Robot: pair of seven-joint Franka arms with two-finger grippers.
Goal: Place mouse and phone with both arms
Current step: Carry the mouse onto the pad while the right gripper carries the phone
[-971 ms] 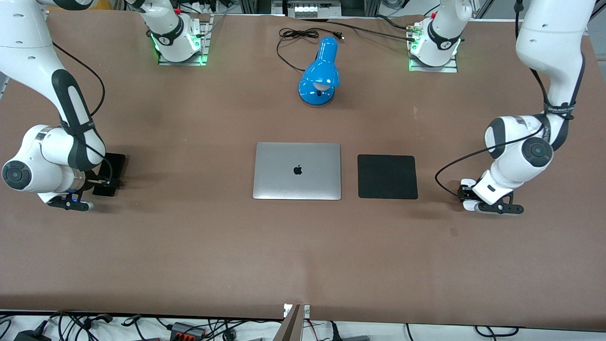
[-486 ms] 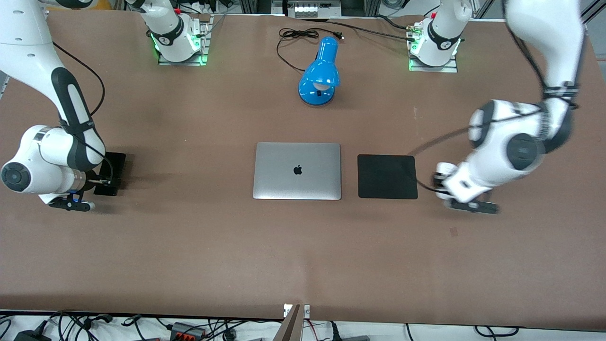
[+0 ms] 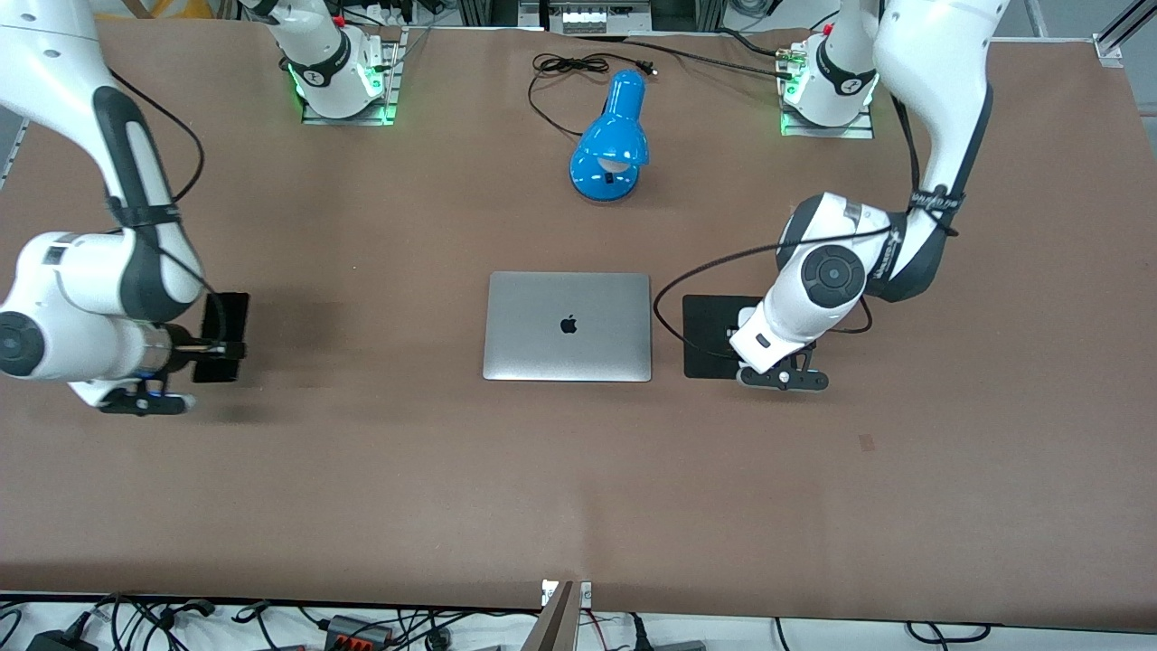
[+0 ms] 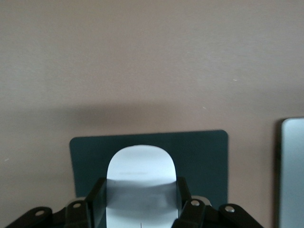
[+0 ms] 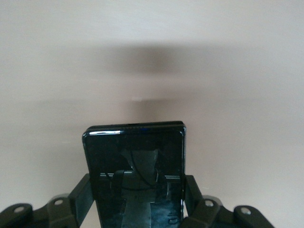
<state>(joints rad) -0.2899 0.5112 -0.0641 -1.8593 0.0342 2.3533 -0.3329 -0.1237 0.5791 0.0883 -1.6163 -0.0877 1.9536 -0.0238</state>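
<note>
My left gripper [image 3: 737, 336] is shut on the white mouse [image 4: 140, 173] and holds it over the black mouse pad [image 3: 710, 324]. In the left wrist view the mouse sits between the fingers [image 4: 97, 199] of the left gripper [image 4: 140, 192], with the pad [image 4: 199, 152] under it. In the front view the hand hides most of the mouse. My right gripper [image 3: 215, 342] is shut on the black phone [image 3: 226, 325] and holds it a little above the table at the right arm's end. In the right wrist view the phone [image 5: 135, 161] is clamped in the right gripper [image 5: 135, 194], and its shadow lies on the table.
A closed silver laptop [image 3: 568, 325] lies beside the mouse pad, toward the right arm's end; its edge shows in the left wrist view [image 4: 292, 171]. A blue desk lamp [image 3: 610, 145] with a black cable [image 3: 565, 68] stands farther from the front camera.
My left arm has swung with the mouse from the left arm's end of the table to over the mouse pad. My right gripper has raised the phone slightly off the table.
</note>
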